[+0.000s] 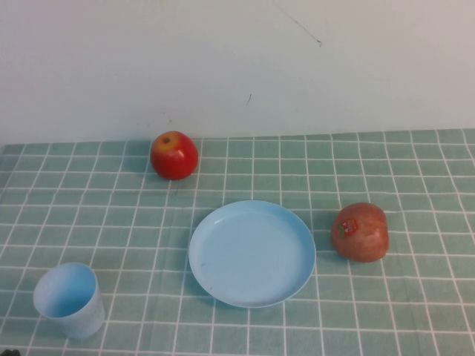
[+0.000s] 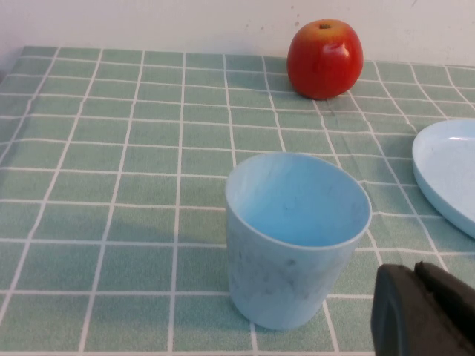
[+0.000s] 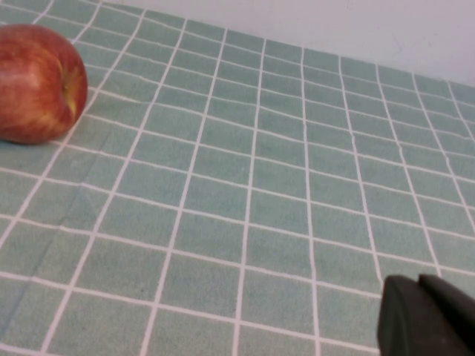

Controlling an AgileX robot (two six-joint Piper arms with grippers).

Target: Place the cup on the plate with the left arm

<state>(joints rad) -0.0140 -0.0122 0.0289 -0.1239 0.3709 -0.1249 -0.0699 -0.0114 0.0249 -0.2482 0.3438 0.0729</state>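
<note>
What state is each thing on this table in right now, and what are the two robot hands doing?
cup: upright, empty, on the cloth near the robot's left, apart from the plate.
plate: flat on the cloth, nothing on it.
bright red apple: resting near the wall, untouched.
stickered apple: resting right of the plate, apart from it.
left gripper: close beside the cup, holding nothing.
right gripper: above bare cloth, holding nothing.

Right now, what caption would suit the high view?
Upright light blue cup stands left of the empty plate, which lies between two red apples; neither gripper visible.
</note>
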